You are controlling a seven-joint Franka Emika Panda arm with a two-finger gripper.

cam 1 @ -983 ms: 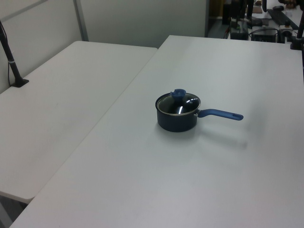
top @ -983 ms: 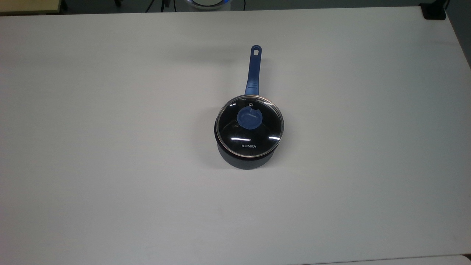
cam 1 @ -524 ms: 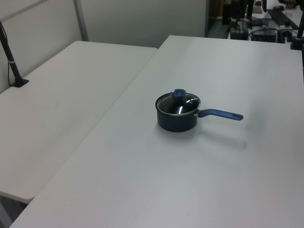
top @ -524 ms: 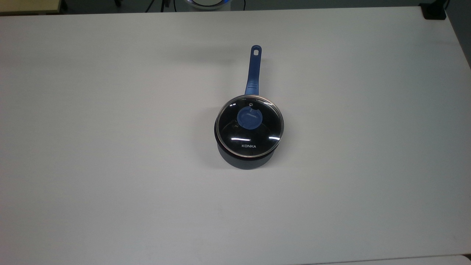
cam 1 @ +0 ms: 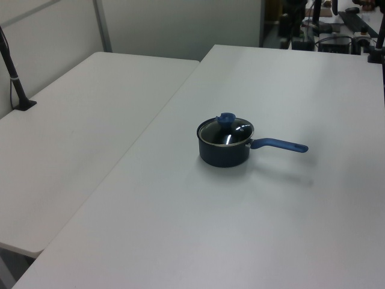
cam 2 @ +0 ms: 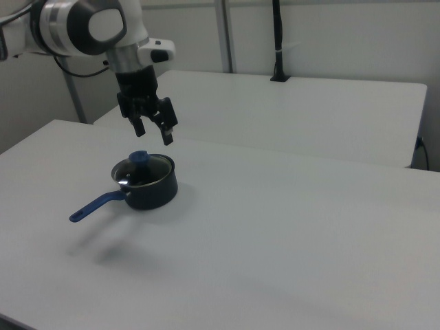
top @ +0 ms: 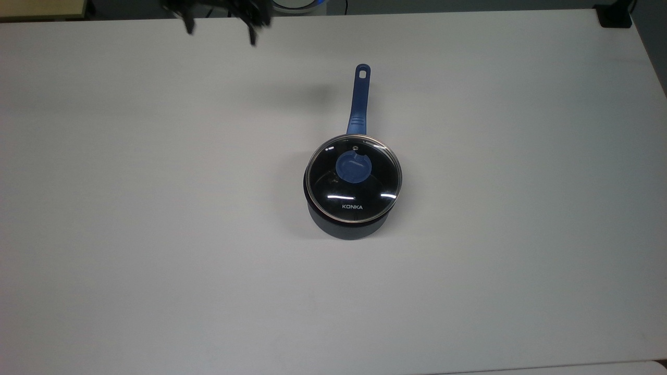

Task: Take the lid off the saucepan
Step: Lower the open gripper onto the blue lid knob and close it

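Note:
The saucepan [top: 346, 227] stands near the middle of the white table [top: 156, 208], dark navy, its long blue handle [top: 360, 99] pointing to the top view's top. The glass lid [top: 365, 194] rests on it, with its blue knob [top: 354, 167] in the centre and "KONKA" lettering. My gripper [top: 220, 30] is at the top view's upper edge, open and holding nothing. In the right view the gripper [cam 2: 152, 134] hangs in the air above and slightly behind the lid [cam 2: 146, 167] of the saucepan [cam 2: 152, 193], not touching the knob. The left view shows the saucepan [cam 1: 223, 154] with the lid [cam 1: 227, 132] on.
A second white table [cam 1: 78, 120] adjoins the first, with a black post [cam 1: 15, 78] clamped at its far edge. A black block [top: 615, 15] sits at the top view's upper right table corner. Open tabletop surrounds the saucepan.
My gripper has entered the top view at its upper edge, and its shadow near the handle has darkened. The saucepan and lid have not moved.

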